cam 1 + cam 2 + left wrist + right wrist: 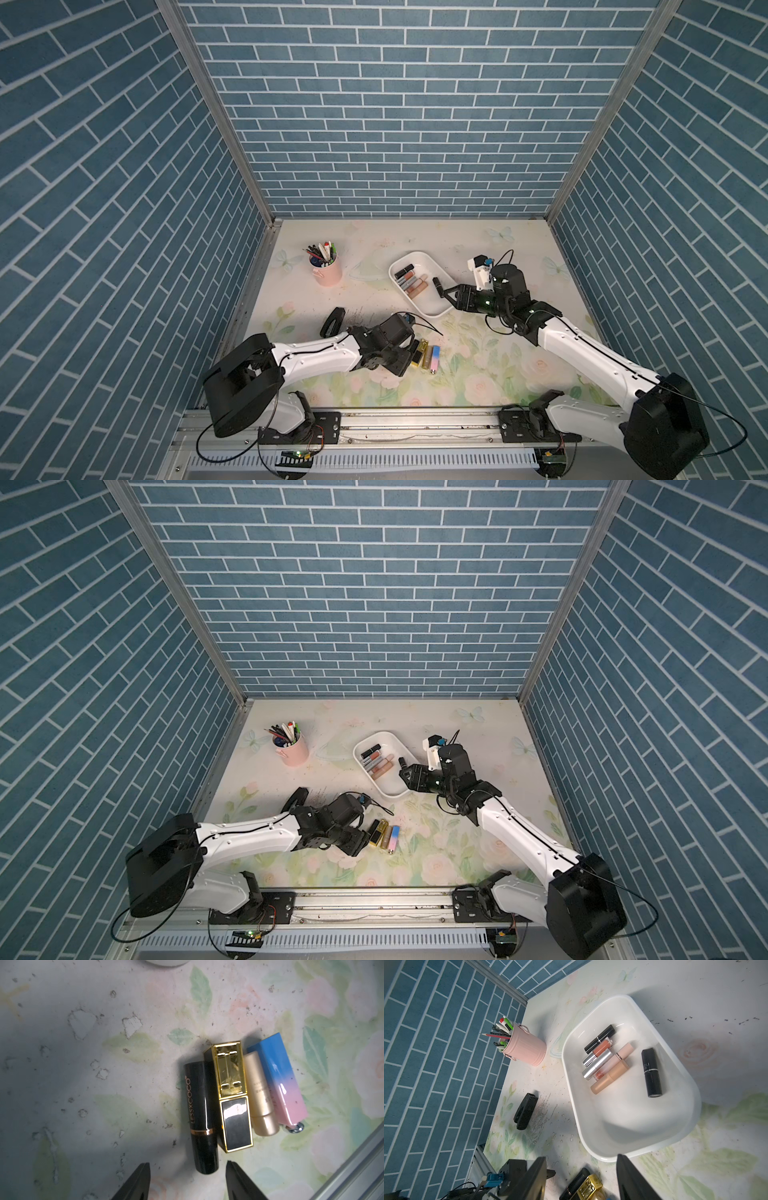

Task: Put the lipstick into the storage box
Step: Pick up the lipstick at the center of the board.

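Grip is best taken across the barrel of the glossy black cylindrical lipstick point(200, 1118), judged light, stiff and slippery, laid on the floral table point(83, 1064) well apart from the shallow white plastic storage box point(633, 1118). Its end is straddled by the half-open, empty left gripper point(188, 1162); the right gripper point(581, 1159) is likewise open and empty.

Four lipsticks point(232, 1095) lie pressed side by side, no gap between; open table point(104, 1084) flanks the row on both sides. The storage box point(633, 1122) is bare at its near end.
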